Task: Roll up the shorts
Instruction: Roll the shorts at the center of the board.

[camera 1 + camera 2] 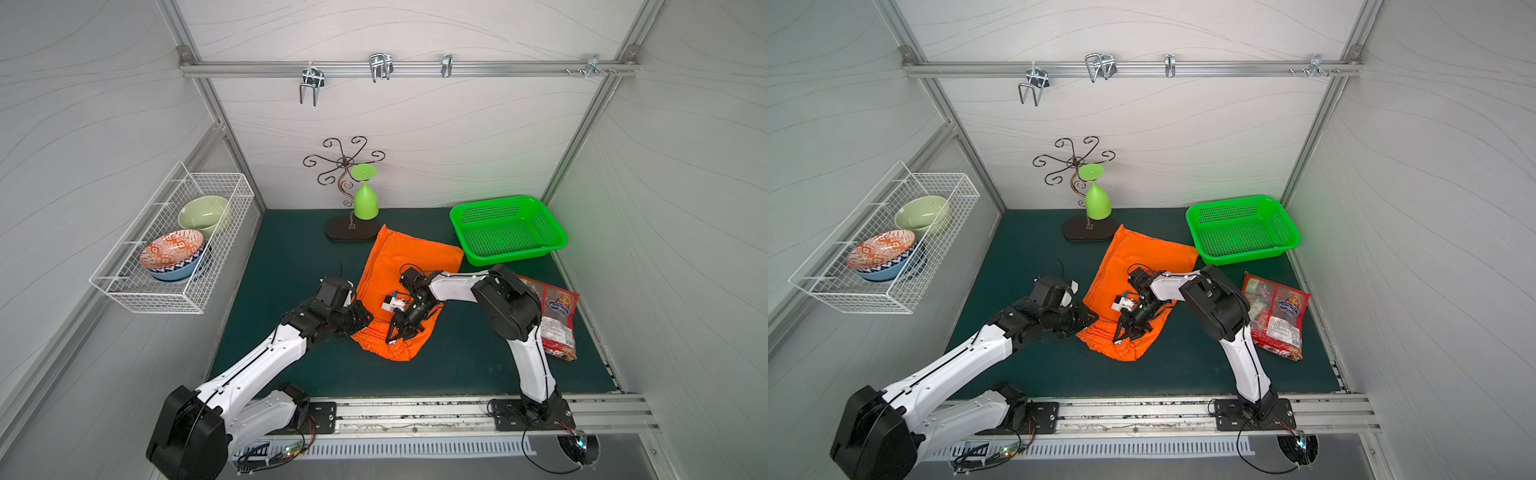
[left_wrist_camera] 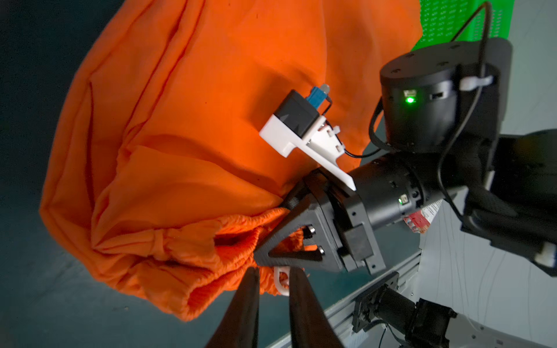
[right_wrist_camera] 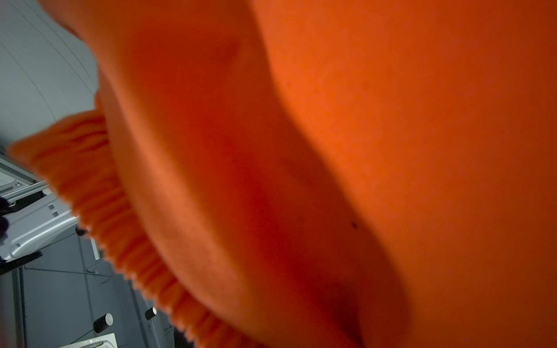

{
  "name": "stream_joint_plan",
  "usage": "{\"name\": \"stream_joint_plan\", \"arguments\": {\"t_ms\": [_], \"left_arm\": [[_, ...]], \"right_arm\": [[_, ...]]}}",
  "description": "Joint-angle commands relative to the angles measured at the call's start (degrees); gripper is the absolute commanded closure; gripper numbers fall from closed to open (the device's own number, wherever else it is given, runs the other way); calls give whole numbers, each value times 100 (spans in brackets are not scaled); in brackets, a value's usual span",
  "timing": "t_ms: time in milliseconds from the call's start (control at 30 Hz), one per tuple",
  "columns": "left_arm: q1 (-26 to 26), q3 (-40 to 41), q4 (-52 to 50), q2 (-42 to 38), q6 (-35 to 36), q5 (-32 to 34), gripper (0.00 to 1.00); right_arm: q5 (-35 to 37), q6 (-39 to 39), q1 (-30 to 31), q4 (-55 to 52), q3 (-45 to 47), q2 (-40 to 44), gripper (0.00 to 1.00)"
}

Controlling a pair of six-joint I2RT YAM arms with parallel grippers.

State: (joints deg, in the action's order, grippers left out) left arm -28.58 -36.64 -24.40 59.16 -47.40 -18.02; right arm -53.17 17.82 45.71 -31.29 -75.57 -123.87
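- Bright orange shorts [image 1: 405,266] lie spread across the middle of a dark green mat [image 1: 286,257]. The legs point toward the back wall and the gathered waistband [image 1: 380,338] is at the near end, toward the robot.
- The waistband end is bunched up and raised off the mat, while the rest lies fairly flat with long folds.
- The right gripper [image 1: 398,336] reaches down from above the cloth and is clamped on the waistband. In the right wrist view, blurred orange cloth fills almost the whole picture.
- The left gripper [image 2: 273,272] sits at the waistband's left edge. Its fingers [image 2: 247,301] stand a narrow gap apart, and I cannot tell whether they pinch the cloth.
- Just beside the far corner of the shorts is the dark base of a curly wire stand [image 1: 351,230], with a green goblet [image 1: 365,203] hanging upside down from it.
- A green basket [image 1: 517,255] sits just beside the far right corner.
- Red snack packets [image 1: 559,318] lie at the mat's right edge, behind the right arm.
- On the left wall, a white wire basket [image 1: 153,297] holds bowls [image 1: 172,249].
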Motion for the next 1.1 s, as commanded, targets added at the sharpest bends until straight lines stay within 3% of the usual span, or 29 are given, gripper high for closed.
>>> {"name": "stream_joint_plan", "arguments": {"t_ms": [0, 167, 400, 667, 867, 1067], "left_arm": [[-64, -1, -508, -116, 128, -304, 81], [-173, 439, -316, -328, -65, -357, 91], [-174, 386, 211, 311, -30, 43, 96], [-10, 455, 842, 1004, -258, 915, 94], [249, 457, 691, 1460, -325, 1141, 94], [335, 404, 513, 1695, -253, 1176, 95]], "right_arm": [[654, 45, -136, 226, 112, -230, 75], [660, 65, -133, 226, 92, -253, 75], [685, 91, -145, 295, 159, -259, 73], [732, 21, -153, 261, 229, -159, 66], [1024, -243, -197, 10, 394, 245, 54], [1479, -449, -244, -129, 865, 910, 49]]}}
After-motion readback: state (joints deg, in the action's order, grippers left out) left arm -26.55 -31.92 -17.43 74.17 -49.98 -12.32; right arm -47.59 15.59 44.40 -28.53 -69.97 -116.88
